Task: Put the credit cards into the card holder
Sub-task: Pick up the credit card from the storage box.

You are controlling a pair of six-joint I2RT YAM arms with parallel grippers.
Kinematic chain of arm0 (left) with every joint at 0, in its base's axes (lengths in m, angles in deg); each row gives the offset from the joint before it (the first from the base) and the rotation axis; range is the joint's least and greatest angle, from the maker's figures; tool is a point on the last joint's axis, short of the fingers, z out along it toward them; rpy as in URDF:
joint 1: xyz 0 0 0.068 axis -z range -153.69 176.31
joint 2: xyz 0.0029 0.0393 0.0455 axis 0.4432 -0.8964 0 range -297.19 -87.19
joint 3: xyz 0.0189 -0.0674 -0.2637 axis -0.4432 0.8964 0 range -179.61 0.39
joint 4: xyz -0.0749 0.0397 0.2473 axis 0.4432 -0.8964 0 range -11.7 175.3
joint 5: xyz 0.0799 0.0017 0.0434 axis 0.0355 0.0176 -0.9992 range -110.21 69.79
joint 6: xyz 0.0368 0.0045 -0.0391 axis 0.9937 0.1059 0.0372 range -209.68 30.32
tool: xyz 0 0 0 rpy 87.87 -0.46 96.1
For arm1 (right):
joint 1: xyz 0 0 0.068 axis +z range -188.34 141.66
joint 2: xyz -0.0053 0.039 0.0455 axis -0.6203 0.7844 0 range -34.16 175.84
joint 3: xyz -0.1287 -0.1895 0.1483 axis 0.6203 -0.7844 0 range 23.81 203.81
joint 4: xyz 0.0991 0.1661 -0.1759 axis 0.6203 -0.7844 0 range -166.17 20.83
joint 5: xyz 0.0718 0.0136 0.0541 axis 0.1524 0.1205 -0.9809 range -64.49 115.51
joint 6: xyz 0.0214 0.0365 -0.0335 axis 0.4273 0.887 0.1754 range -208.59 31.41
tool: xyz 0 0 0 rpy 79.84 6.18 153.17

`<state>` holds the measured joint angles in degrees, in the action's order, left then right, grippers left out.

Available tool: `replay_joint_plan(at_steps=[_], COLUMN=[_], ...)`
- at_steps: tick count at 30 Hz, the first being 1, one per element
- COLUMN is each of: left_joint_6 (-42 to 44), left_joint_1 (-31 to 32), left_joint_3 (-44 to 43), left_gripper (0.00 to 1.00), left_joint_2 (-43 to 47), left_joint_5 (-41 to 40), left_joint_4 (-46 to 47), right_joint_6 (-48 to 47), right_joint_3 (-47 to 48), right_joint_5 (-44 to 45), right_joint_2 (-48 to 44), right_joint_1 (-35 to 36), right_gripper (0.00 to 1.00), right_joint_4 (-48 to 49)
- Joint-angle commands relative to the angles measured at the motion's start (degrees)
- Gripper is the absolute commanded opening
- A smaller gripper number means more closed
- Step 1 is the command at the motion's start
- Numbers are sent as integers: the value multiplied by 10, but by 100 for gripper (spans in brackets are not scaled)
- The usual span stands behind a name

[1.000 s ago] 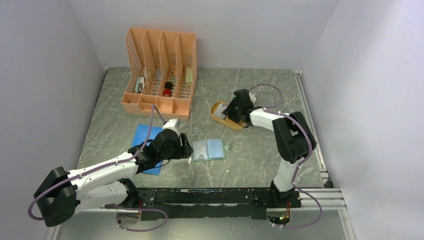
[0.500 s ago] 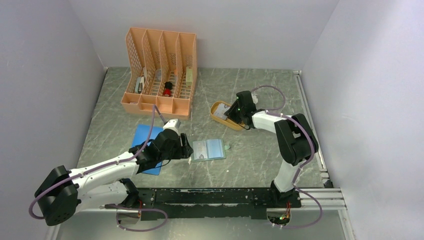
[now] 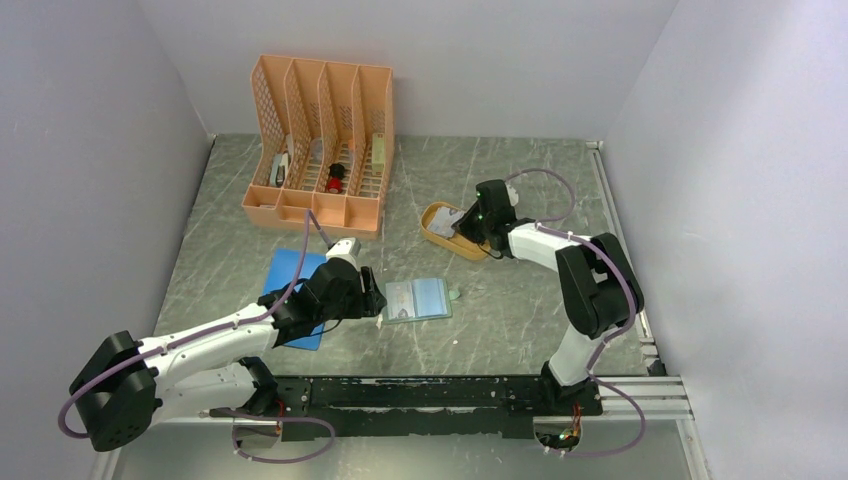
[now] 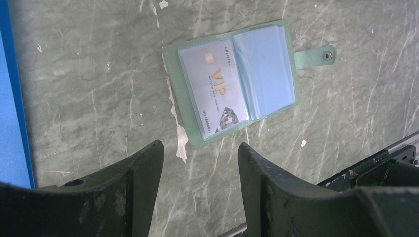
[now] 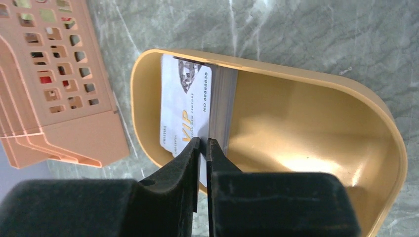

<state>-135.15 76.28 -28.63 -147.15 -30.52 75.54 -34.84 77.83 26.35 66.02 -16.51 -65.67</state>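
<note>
Only the right wrist view shows the right gripper (image 5: pixel 202 148) clenched on the edge of a card (image 5: pixel 185 108) in the yellow tray (image 5: pixel 316 81), with more cards (image 5: pixel 225 98) behind it. From above, the arm hides that grasp. The left wrist view shows the holder (image 4: pixel 267 74) open on the tabletop (image 4: pixel 99 74), a second card (image 4: pixel 217 91) in its pocket. The left gripper (image 4: pixel 200 182) is spread and empty. Seen from above, around the holder are the pad (image 3: pixel 285 268) at 9 o'clock, the rack (image 3: pixel 320 140) at 11 and the tray at 1.

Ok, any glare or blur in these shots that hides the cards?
Right wrist: bright sheen inside the yellow tray, card print sharp, own fingers dark and soft. Left wrist: card holder crisp, no glare. Top view: even light, print too small to read.
</note>
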Motion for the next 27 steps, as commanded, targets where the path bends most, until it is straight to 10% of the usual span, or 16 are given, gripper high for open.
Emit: replay_joint_plan(at_steps=[1, 27], left_joint_6=[-5, -5], left_joint_1=[0, 0], left_joint_3=[6, -4], left_gripper=[61, 61], left_joint_2=[2, 34], left_joint_5=[-9, -28], left_joint_4=[-1, -34], right_joint_6=[-9, 85], right_joint_3=[-3, 107], right_joint_5=[10, -42], right_joint_2=[-20, -55], right_joint_1=[-3, -19], right_gripper=[8, 0], right_joint_4=[-14, -95])
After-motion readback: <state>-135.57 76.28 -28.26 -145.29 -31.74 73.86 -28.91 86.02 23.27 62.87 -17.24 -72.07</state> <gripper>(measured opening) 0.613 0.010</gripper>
